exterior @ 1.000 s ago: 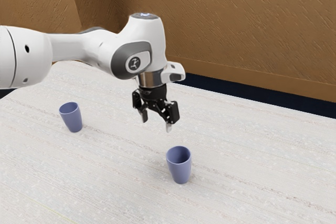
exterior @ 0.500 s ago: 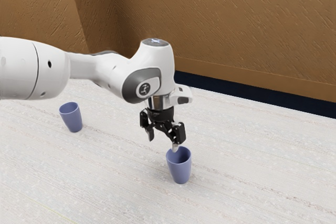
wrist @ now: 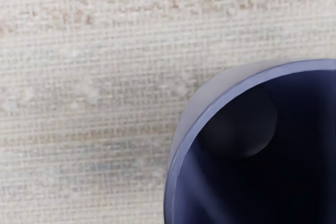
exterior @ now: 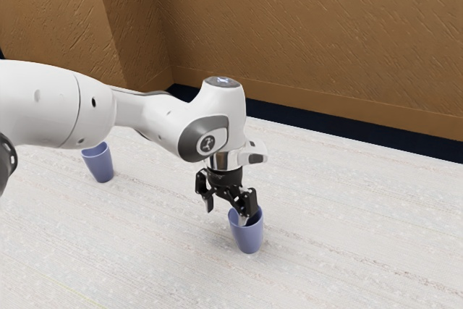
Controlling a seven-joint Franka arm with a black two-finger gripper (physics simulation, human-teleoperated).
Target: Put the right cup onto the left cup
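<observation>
The table has a pale, off-white top with a woven look, crossed by faint brownish and greyish streaks. Two blue cups stand directly on it, mouths up and well apart: one cup toward the exterior view's left, the other cup nearer the middle. Both narrow toward the base, and neither touches the other.
</observation>
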